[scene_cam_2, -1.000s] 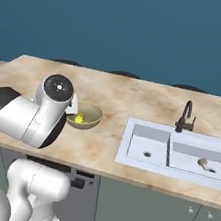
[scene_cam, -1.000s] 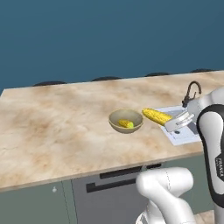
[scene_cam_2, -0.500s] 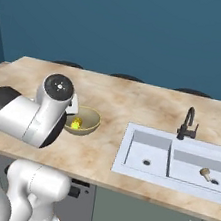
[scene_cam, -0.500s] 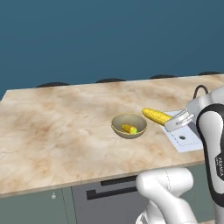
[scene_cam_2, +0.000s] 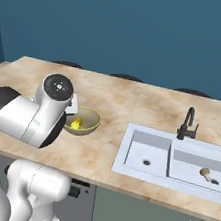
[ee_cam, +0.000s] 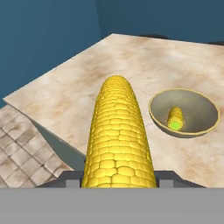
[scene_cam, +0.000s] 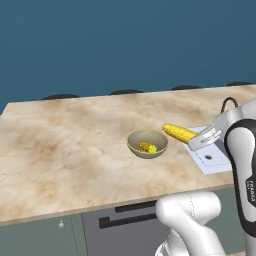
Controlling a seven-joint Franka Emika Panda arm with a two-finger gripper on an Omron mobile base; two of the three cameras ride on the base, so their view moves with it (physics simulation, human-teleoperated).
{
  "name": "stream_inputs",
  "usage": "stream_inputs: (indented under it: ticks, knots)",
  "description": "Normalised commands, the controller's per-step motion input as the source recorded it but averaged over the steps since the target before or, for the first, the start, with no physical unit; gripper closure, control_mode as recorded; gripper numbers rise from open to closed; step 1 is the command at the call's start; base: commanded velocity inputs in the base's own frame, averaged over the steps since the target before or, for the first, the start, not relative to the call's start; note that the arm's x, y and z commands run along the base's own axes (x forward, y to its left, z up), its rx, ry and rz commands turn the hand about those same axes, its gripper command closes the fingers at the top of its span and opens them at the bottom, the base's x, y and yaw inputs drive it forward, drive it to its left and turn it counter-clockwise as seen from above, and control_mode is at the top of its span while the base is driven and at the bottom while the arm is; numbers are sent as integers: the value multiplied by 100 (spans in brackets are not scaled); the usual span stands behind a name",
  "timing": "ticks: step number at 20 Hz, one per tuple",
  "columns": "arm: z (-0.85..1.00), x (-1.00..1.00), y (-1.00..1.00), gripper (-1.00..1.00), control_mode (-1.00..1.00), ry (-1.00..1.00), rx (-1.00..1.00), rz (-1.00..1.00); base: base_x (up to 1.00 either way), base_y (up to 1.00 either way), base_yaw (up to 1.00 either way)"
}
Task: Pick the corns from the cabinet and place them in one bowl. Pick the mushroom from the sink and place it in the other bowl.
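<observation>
- The end effector [scene_cam: 202, 141] is pinching a corn cob [scene_cam: 178, 132] by one end, so the cob sticks out level ahead of it, free to tip into a dish.
- Landmark: the tan bowl [scene_cam: 147, 143]. The held cob hangs short of the tan bowl's rim, on the robot's side and well above the counter, not yet over the hollow.
- A second corn cob [scene_cam: 147, 147] already lies inside the tan bowl, green end showing; judging by that, this is the last corn delivery.
- The held cob is a blunt cylinder with bumpy rows of yellow kernels; the tan bowl is smooth, shallow and round.
- The counter [scene_cam: 65, 145] is flat, veined beige marble.
- The sink [scene_cam_2: 175, 163], well apart from the tan bowl, is pale and rectangular; the mushroom [scene_cam_2: 205, 172] sits in its farther basin.
</observation>
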Motion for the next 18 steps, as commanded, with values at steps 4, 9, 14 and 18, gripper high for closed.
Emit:
stream_inputs:
  ticks: [4,9,14,18]
  knots:
    - [0,0,0,100,100,0,0,0,0,0,0]
    - [2,14,0,100,-100,2,1,0,0,0,0]
    - [1,34,0,100,-100,25,0,0,0,0,0]
    - [0,44,0,100,-100,34,0,0,0,0,0]
